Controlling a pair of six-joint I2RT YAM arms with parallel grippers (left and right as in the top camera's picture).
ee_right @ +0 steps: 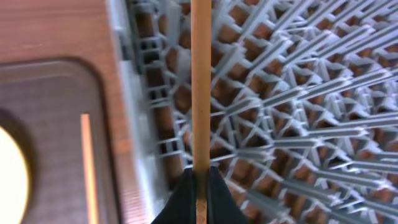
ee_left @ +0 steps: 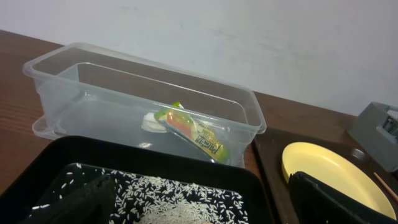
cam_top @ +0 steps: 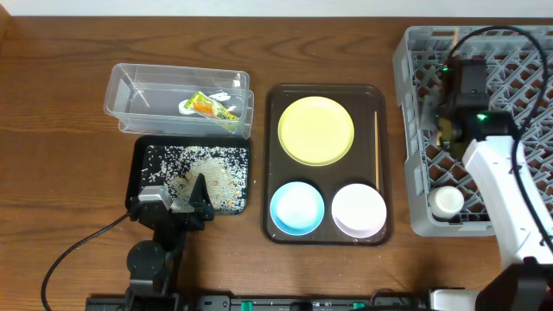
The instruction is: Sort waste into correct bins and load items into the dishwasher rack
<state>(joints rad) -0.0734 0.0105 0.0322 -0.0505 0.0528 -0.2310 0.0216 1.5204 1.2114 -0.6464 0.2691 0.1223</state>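
Chopstick: thin, stiff, light wooden rod, pinched partway along between tightly closed right fingers, poised over dishwasher rack lattice. Likely to swivel in so small a grip and to slip through open cells; better held nearer mid-length. Second chopstick lying on serving tray. Left fingers spread wide and empty over black tray.
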